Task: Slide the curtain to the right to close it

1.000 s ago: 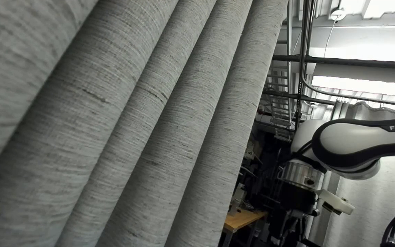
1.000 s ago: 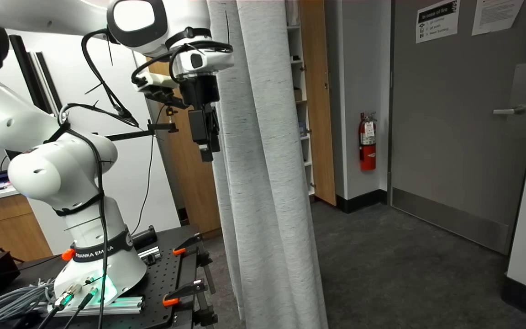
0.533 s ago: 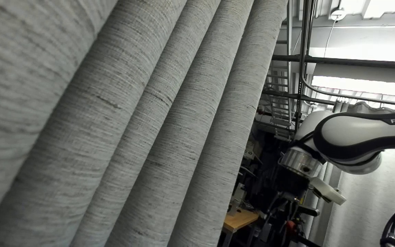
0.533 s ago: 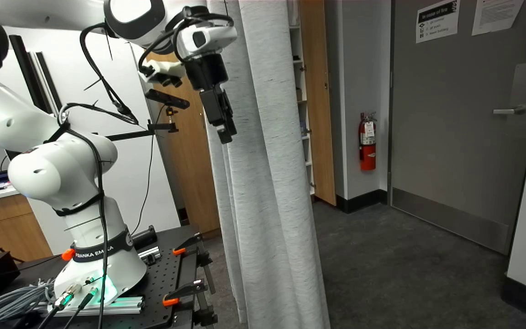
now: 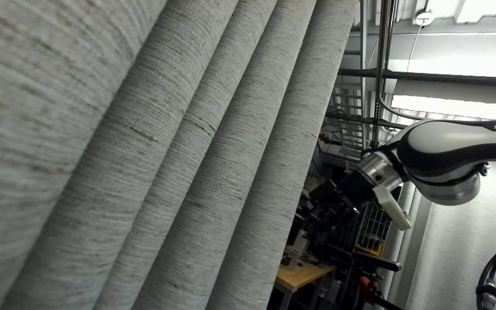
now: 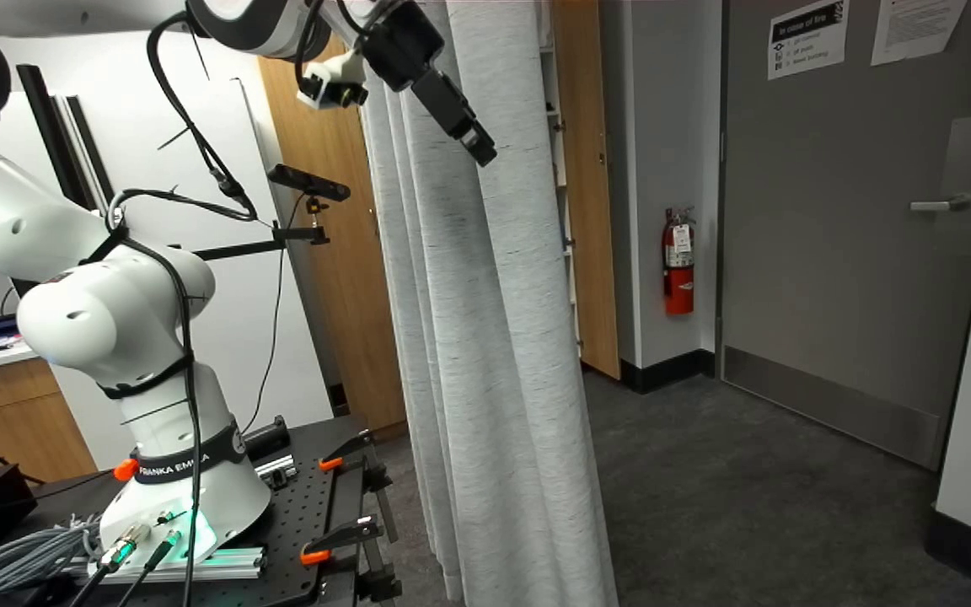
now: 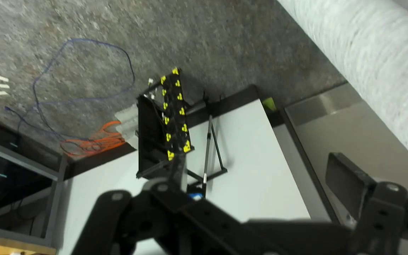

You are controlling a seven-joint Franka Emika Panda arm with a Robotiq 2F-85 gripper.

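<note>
The curtain is light grey cloth hanging in long vertical folds. It fills the left of an exterior view (image 5: 179,172) and hangs just right of the arm in an exterior view (image 6: 494,337). In the wrist view a pale fold of the curtain (image 7: 370,49) crosses the upper right, outside the jaws. My gripper (image 6: 479,147) points down and to the right, overlapping the curtain's upper part; whether it touches the cloth I cannot tell. In the wrist view the gripper's fingers (image 7: 262,180) stand wide apart with nothing between them. The gripper is dark and hard to see in an exterior view (image 5: 317,202).
A small camera on a bracket (image 6: 308,183) stands beside the arm. A wooden cabinet door (image 6: 591,194) is behind the curtain, with a fire extinguisher (image 6: 678,261) and grey door (image 6: 856,278) beyond. A black stand with yellow marks (image 7: 175,113) is on the floor.
My gripper has risen and tilted from pointing straight down to pointing down and right along the curtain. The curtain's folds have shifted slightly.
</note>
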